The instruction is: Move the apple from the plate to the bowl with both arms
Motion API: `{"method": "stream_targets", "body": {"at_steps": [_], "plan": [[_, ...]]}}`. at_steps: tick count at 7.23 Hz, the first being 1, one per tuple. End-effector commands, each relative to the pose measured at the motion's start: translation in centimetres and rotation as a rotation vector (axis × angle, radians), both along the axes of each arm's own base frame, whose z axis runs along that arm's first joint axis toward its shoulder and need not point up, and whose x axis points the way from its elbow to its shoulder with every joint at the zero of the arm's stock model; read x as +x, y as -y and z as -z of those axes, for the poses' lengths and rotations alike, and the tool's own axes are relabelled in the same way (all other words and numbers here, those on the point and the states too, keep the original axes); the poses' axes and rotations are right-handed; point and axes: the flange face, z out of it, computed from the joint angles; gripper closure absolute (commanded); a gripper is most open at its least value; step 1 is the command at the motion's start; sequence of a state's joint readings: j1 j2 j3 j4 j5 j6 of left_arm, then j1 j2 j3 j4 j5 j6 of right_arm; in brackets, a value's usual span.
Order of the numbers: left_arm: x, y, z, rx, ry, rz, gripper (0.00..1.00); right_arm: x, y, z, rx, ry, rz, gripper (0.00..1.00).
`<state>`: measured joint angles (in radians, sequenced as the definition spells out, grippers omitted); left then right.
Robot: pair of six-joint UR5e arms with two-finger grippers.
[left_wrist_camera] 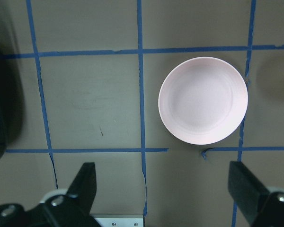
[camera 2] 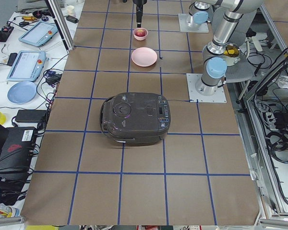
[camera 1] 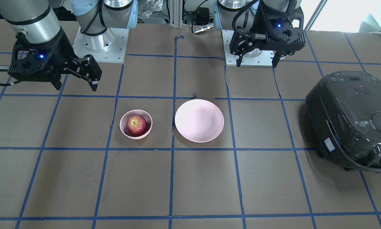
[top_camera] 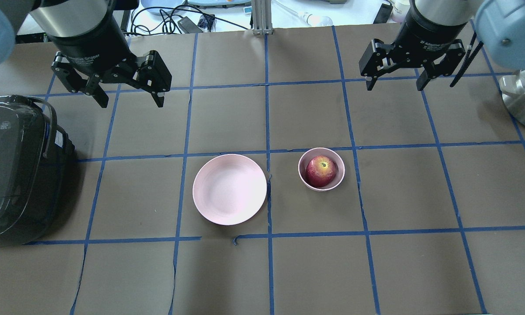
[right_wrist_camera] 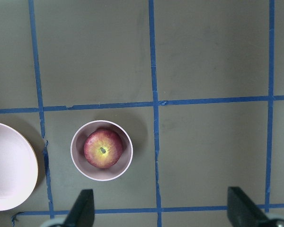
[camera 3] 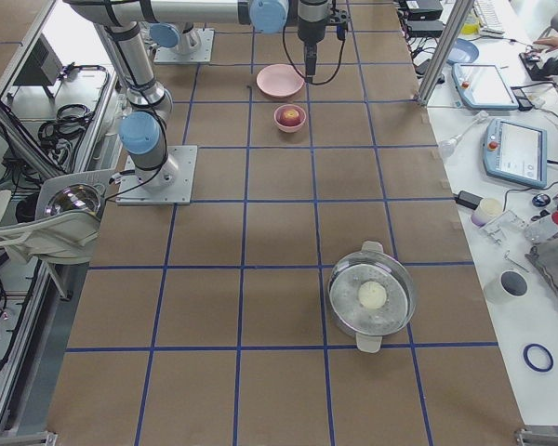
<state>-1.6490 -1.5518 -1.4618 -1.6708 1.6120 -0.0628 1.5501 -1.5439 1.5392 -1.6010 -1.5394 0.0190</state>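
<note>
Black cooker [top_camera: 12, 170] well left of plate [top_camera: 229, 189]

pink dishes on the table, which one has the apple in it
The small deep bowl, on the robot's right, holds the apple; the wide shallow plate beside it is empty.

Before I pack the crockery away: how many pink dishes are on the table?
2. The wide empty plate lies near the middle of the table. The small bowl stands just apart from it, on the robot's right, holding the apple. None appears hidden.
</note>
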Motion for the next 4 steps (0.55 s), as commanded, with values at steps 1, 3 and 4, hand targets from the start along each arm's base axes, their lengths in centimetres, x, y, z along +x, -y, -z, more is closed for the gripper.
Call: {"method": "stream_targets", "body": {"at_steps": [1, 3, 4], "plan": [[0.03, 0.2, 0.15, -0.011, -0.003, 0.005, 0.0, -0.08, -0.01, -0.08, -0.002, -0.004, 0.002, 0.0], [0.01, 0.06, 0.55, -0.006, -0.006, 0.006, 0.0, -0.04, -0.38, -0.6, -0.011, -0.001, 0.002, 0.0], [0.01, 0.07, 0.63, -0.004, -0.014, 0.005, 0.0, -0.15, -0.3, -0.29, -0.003, -0.004, 0.003, 0.0]]}}
